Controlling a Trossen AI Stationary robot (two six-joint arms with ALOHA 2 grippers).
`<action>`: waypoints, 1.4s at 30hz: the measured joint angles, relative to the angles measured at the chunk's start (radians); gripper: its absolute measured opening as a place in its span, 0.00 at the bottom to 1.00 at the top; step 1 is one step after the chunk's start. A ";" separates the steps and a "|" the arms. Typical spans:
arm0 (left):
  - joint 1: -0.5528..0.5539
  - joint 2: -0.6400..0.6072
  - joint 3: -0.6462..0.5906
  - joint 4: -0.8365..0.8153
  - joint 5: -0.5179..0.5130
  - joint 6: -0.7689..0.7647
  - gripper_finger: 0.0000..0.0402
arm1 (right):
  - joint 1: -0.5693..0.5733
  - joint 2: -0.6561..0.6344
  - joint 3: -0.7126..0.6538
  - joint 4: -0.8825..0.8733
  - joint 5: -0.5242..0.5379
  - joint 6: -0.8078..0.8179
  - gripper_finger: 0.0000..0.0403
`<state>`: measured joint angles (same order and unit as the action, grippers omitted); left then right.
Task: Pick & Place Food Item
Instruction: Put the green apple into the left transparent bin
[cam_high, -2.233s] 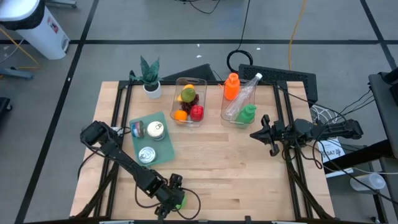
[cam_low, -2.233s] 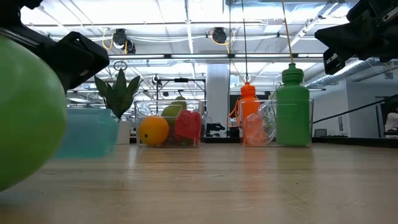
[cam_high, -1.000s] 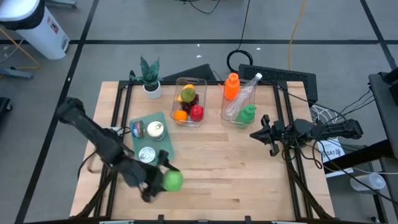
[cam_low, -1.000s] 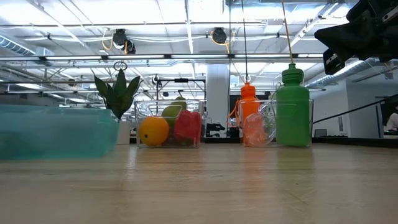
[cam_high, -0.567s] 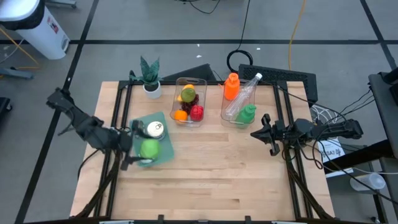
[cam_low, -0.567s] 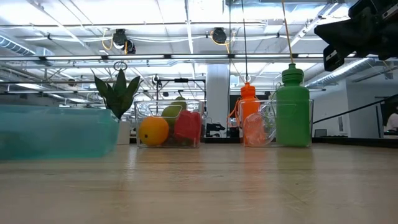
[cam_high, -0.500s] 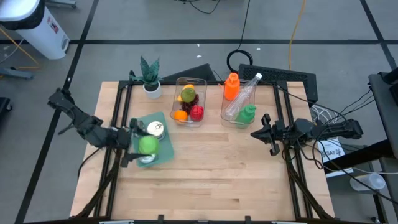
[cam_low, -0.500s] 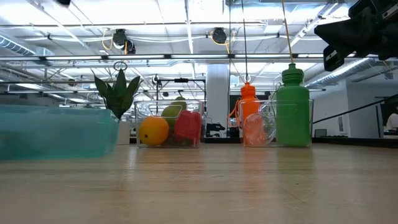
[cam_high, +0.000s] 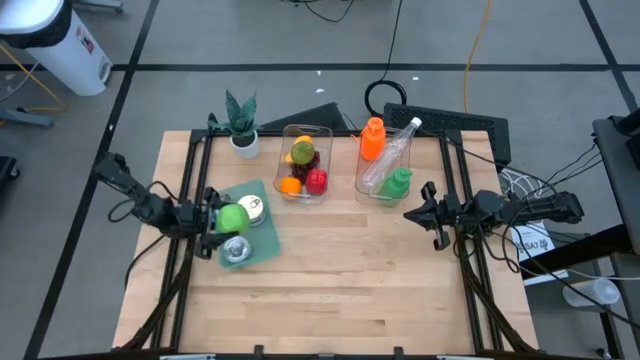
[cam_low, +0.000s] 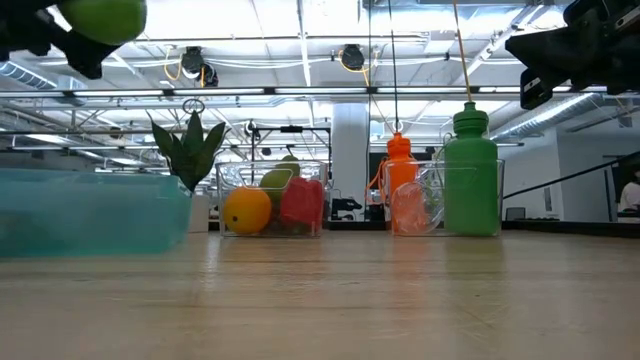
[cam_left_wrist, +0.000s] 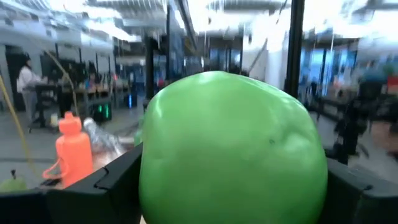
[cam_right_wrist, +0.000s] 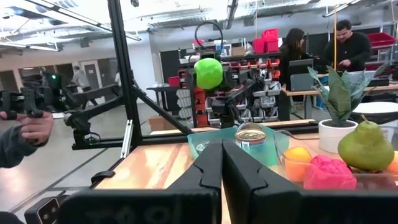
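A green apple is held by my left gripper above the teal tray at the table's left. In the low view the apple shows high at the upper left, well above the table. It fills the left wrist view. The tray holds cans. A clear bin of fruit stands beyond the tray. My right gripper is shut and empty, above the table's right side. My left gripper pinches the green apple between its two fingers, one on each of two opposite sides. The fingers lie about level and come from the table's left. The apple is lifted clear, above the teal tray.
A second clear bin with orange, clear and green bottles stands at the far right. A potted plant stands at the far left corner. The bare wooden top spreads over the near and middle part.
My left gripper has carried the green apple from over the table's near edge toward the far and left edges, to above the teal tray. It stays shut on the apple, which is clear of the table.
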<state>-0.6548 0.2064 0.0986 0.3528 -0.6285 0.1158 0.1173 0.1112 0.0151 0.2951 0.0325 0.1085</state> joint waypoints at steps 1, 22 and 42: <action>0.000 -0.018 -0.026 0.045 0.002 0.013 0.79 | 0.000 0.000 0.000 0.000 -0.001 0.000 0.00; 0.034 0.003 0.149 0.165 -0.199 0.104 0.78 | 0.000 0.001 0.000 0.022 -0.004 0.022 0.00; 0.351 0.567 0.993 -0.363 -0.454 0.153 0.78 | 0.000 0.001 0.000 0.038 -0.003 0.036 0.00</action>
<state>-0.3036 0.7739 1.0912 -0.0105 -1.0824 0.2687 0.1173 0.1120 0.0151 0.3332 0.0296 0.1448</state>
